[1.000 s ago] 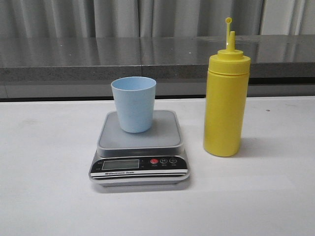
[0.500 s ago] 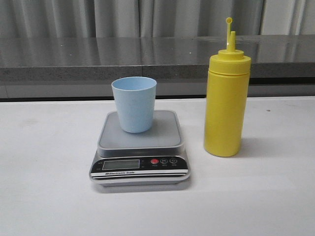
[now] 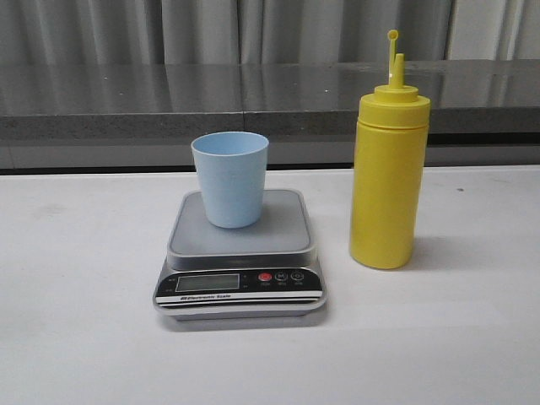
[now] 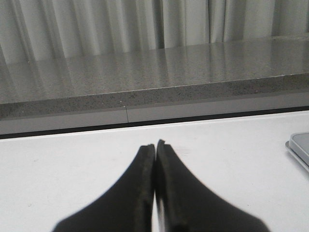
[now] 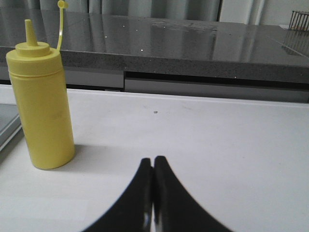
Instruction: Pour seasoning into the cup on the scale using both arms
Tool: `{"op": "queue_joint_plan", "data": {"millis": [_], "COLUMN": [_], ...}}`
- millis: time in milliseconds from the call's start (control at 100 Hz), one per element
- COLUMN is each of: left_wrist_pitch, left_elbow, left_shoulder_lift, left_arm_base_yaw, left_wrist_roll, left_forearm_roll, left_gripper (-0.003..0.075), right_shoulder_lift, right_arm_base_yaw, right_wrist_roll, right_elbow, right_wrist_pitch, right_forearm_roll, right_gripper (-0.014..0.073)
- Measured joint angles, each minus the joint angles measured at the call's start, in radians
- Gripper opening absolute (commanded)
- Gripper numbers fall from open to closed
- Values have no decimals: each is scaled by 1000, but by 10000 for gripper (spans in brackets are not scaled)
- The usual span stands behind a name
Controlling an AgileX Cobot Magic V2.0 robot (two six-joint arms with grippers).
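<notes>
We see the cup [image 3: 229,178] upright on the scale [image 3: 240,253] mid-table, the bottle [image 3: 388,164] upright just to its right, cap off, both grippers [image 4: 155,147] [image 5: 153,162] closed on nothing and low over the table, fitting either before or after pouring

front cam low, near, facing 12 o'clock over table [image 3: 76,337]. both wrist cams low, facing the rear ledge [image 4: 145,87]. right wrist shares the yellow bottle [image 5: 42,106] with front.
</notes>
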Motion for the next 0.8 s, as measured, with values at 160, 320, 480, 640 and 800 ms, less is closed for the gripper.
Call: {"op": "queue_joint_plan", "data": {"millis": [160,320,480,640,800], "left_wrist_pitch": [0,0,0,0,0], "left_elbow": [0,0,0,0,0], "left_shoulder_lift": [0,0,0,0,0], "left_arm_base_yaw": [0,0,0,0,0], "left_wrist_roll": [0,0,0,0,0], "left_forearm_roll": [8,8,8,8,8], "left_gripper": [-18,-18,-18,-18,-18], "right_shoulder_lift": [0,0,0,0,0], "right_arm_base_yaw": [0,0,0,0,0], "right_wrist_roll": [0,0,0,0,0], "right_elbow": [0,0,0,0,0], "right_wrist_pitch": [0,0,0,0,0], "right_forearm_roll": [0,0,0,0,0], "right_gripper": [-121,-121,-121,-121,-121]}}
